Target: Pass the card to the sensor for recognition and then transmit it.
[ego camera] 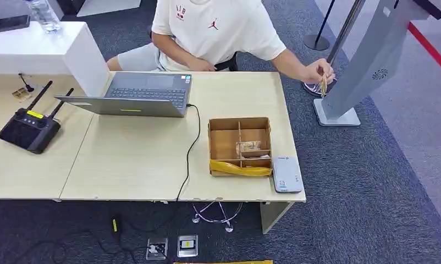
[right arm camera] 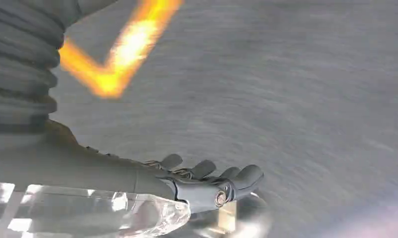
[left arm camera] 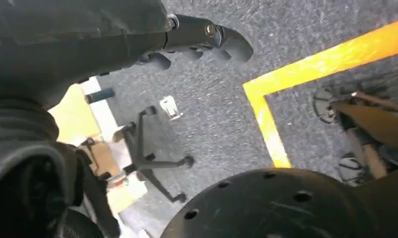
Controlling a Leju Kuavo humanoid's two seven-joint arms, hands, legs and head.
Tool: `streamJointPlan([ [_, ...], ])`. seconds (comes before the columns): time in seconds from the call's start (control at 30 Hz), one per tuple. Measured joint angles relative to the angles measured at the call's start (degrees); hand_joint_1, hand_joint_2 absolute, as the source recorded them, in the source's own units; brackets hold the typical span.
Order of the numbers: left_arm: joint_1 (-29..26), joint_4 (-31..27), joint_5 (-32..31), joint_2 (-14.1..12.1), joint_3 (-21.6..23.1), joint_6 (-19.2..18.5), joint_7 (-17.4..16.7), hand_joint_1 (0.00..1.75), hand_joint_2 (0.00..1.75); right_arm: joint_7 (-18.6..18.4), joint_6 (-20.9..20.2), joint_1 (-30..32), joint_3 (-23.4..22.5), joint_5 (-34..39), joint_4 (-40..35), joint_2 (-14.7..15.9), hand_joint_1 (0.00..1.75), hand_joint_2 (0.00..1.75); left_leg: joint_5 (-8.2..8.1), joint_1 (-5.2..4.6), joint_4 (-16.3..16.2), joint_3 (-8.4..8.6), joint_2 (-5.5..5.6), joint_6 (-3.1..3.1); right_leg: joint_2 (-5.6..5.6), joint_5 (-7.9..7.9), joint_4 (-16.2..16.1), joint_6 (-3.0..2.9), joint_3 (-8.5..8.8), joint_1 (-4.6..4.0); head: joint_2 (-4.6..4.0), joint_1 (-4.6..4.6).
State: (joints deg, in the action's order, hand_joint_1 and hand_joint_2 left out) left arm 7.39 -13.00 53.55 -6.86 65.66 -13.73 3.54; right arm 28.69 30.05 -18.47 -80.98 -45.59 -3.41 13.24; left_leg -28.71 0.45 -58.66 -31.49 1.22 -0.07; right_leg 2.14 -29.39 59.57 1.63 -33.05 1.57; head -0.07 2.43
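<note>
A partitioned cardboard box (ego camera: 225,144) stands near the table's right front corner, and a pale card (ego camera: 249,147) lies in one of its middle compartments. Just right of the box, a flat white sensor unit (ego camera: 287,174) lies at the table edge. My left hand (left arm camera: 197,42) hangs over grey carpet with nothing in it, its fingers loosely apart. My right hand (right arm camera: 207,182) also hangs above the carpet, fingers stretched out and empty; that view is blurred. A seated person (ego camera: 213,27) behind the table reaches a hand (ego camera: 319,72) out to the right, pinching a small thin object.
An open laptop (ego camera: 144,93) sits mid-table; its cable (ego camera: 192,148) runs off the front edge. A black router (ego camera: 28,129) lies at the left, and a water bottle (ego camera: 42,14) stands on the white counter. A grey stand (ego camera: 367,66) rises right of the table. Yellow floor tape (left arm camera: 306,69) and a chair base (left arm camera: 152,158) lie below.
</note>
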Motion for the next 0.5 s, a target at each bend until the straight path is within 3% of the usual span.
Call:
streamJointPlan([
  [0.1, 0.0, 0.0, 0.2, -0.2, 0.0, 0.0, 0.4, 0.0, 0.0, 0.5, 0.0, -5.3, -1.4, -0.4, 0.0, 6.1, 0.0, 1.75, 0.06, -0.06, 0.0, 0.02, 0.04, 0.1, -0.05, 0.02, 0.0, 0.04, 0.04, 0.05, 0.0, 0.13],
  [0.27, -0.1, 0.0, 0.1, -0.3, 0.0, 0.0, 0.5, 0.0, 0.0, 6.7, -0.4, -10.3, -3.0, -1.7, 0.2, 11.5, 0.0, 1.75, 0.06, -0.12, 0.0, -0.11, 0.08, 0.12, -0.06, 0.06, 0.0, 0.08, -0.06, 0.14, 0.0, -0.09],
  [0.5, 0.0, 0.0, -0.2, -0.3, 0.0, 0.0, 0.8, 0.0, 0.0, 11.0, -1.3, -25.2, -4.0, -14.7, 0.3, 19.8, 0.0, 1.75, 0.1, -0.12, 0.0, -0.1, 0.04, 0.16, -0.07, 0.07, 0.0, 0.1, -0.05, 0.14, 0.0, 0.0],
])
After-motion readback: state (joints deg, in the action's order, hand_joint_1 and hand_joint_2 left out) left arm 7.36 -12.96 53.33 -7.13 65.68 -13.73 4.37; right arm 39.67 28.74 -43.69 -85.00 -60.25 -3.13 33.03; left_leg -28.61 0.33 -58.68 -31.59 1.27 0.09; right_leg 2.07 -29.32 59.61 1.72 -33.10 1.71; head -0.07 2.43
